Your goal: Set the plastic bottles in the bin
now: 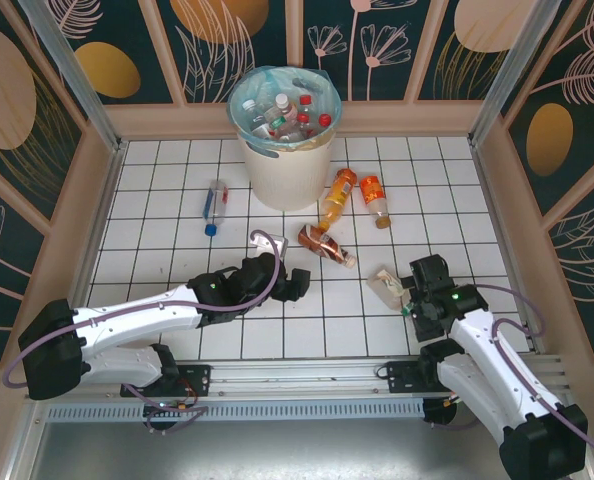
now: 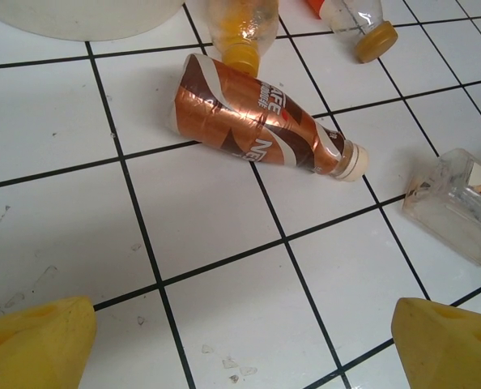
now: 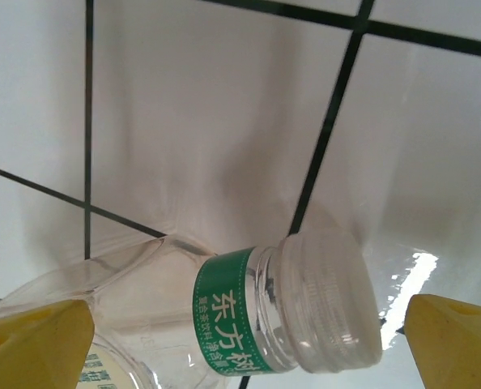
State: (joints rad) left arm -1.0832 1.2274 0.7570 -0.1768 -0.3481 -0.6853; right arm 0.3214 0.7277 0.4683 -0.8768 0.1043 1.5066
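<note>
While the left claw [image 2: 240, 324] gapes empty, the right claw [image 3: 247, 312] stands wide around a clear bottle [image 3: 321, 300], body cropped.

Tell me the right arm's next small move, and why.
Probably lower the right gripper and close it on the clear bottle. The jaws stand open, its fingertips sit either side of the bottle's green-banded neck, and the bottle lies loose on the tiles, not yet gripped.
</note>
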